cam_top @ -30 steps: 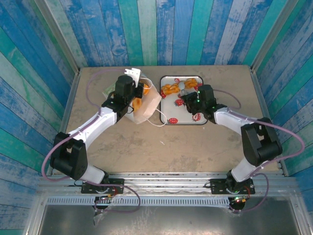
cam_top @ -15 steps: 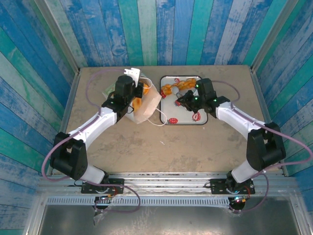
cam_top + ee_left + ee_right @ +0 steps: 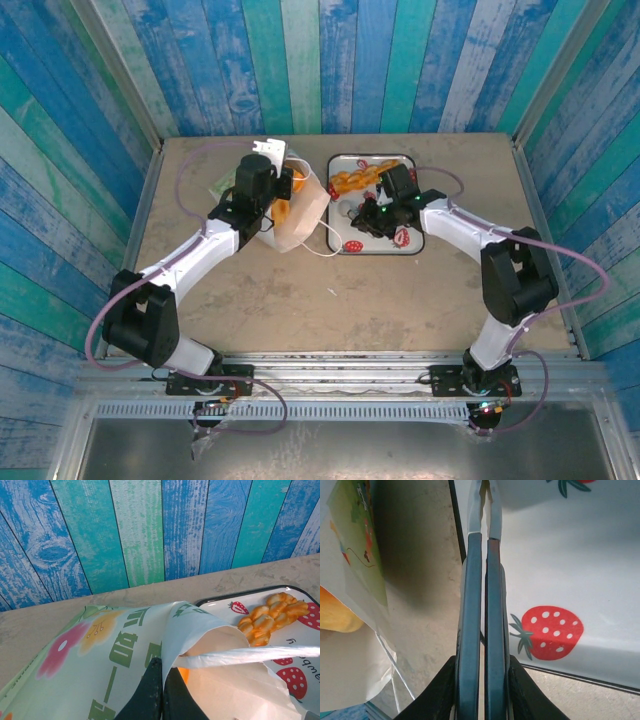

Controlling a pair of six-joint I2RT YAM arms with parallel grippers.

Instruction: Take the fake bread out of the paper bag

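Top external view: the paper bag (image 3: 305, 215) lies on the tabletop (image 3: 400, 290) just left of the tray (image 3: 414, 170). The left pincer (image 3: 285, 188) is at the bag's mouth, where an orange piece of bread (image 3: 283, 210) shows inside. Twisted rolls (image 3: 358, 182) lie at the tray's far end, and the right pincer (image 3: 358, 212) hangs over the tray's left part. Left wrist view: the left pincer (image 3: 162, 680) is clenched on the rim of the paper bag (image 3: 125, 650), with the orange piece of bread (image 3: 183, 674) just behind the fingers, inside the bag. The twisted rolls (image 3: 270, 620) rest on the tray (image 3: 235, 596) beyond it. Right wrist view: the right pincer (image 3: 483, 530) is clenched on a pair of tongs, above the left rim of the tray (image 3: 600, 570), beside a printed strawberry (image 3: 547, 632). The paper bag (image 3: 350, 660) lies to the left, and the orange piece of bread (image 3: 335, 612) shows within.
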